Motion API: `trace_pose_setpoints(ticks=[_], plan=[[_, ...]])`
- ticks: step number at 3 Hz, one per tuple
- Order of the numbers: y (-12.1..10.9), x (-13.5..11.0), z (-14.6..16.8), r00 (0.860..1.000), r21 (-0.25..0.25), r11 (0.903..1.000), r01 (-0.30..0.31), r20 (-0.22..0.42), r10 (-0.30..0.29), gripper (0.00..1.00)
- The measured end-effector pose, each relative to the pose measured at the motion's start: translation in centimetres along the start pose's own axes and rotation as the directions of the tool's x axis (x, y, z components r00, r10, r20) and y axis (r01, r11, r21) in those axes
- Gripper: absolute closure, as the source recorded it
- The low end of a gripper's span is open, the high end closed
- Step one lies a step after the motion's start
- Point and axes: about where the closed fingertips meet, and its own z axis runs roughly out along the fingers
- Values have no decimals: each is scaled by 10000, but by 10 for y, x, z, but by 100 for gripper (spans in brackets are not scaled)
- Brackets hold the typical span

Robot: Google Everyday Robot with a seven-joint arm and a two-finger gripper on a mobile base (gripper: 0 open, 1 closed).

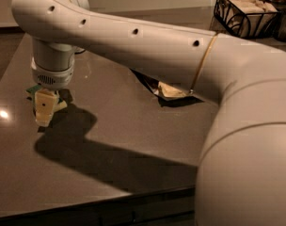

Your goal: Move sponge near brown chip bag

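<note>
My gripper point(44, 111) hangs from the white wrist at the left of the dark table point(110, 140), directly over the sponge. Only slivers of the sponge point(33, 89) show: a dark green corner on the gripper's left and a pale yellow edge on its right. The brown chip bag point(169, 91) lies near the table's middle, to the right of the gripper. My arm covers most of it, leaving one cream-yellow end and a dark brown strip in sight.
A black wire basket point(244, 11) holding pale packets stands at the back right. My big white arm spans the view from upper left to lower right. The table's front edge point(96, 206) runs along the bottom.
</note>
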Motion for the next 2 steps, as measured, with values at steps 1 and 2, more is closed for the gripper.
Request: trace_pose_setpoints(ticks=[1,2], plan=[[-10,-3,4,9997,-225,9996,173,-138,-176,42],[-25,2,-6,9999,-307,9994,158,0,-158,65]])
